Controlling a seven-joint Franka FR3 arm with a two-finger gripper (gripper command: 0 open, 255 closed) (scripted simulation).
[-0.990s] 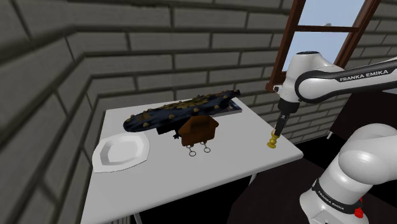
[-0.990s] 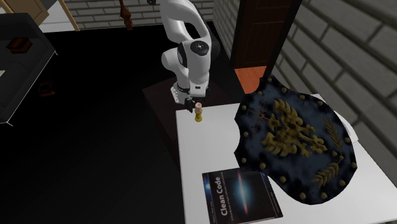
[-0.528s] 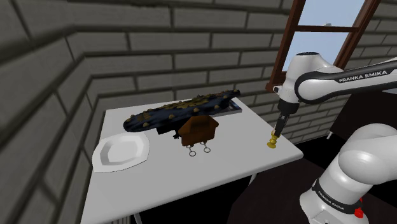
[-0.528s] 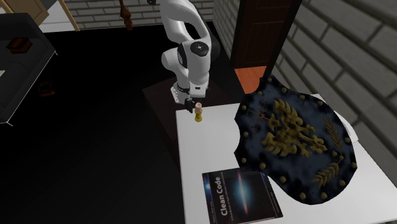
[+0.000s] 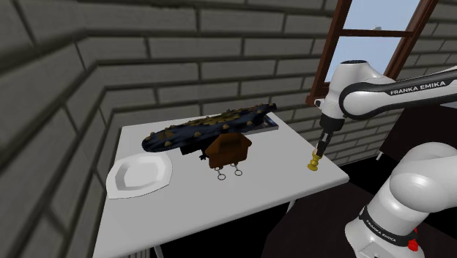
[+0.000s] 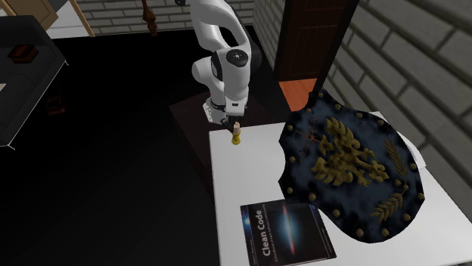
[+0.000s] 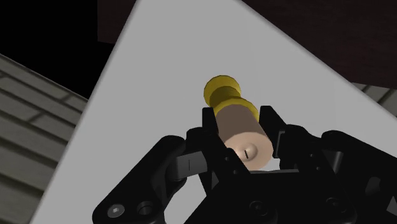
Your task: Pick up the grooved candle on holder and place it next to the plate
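End effector (image 7: 240, 119) clasps candle (image 7: 245, 139), its flanks hidden by fingers (image 7: 211, 130); grooves indiscernible; gold holder (image 7: 222, 92) protrudes beyond; shoulder view: plate (image 5: 139, 176) at tabletop's (image 5: 220, 201) 9 o'clock, well apart.

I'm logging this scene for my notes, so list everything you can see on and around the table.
table: one, white, by the brick wall
candle on holder: one, beige on gold, table edge nearest the arm
plate: one, white, opposite end from the candle
shield: one, dark blue and gold, mid-table
brown object: one, by the shield
book: one, dark cover, beside the shield
window: one, brown frame, behind the arm
arm: one, white
gripper: one, black, clasping the candle
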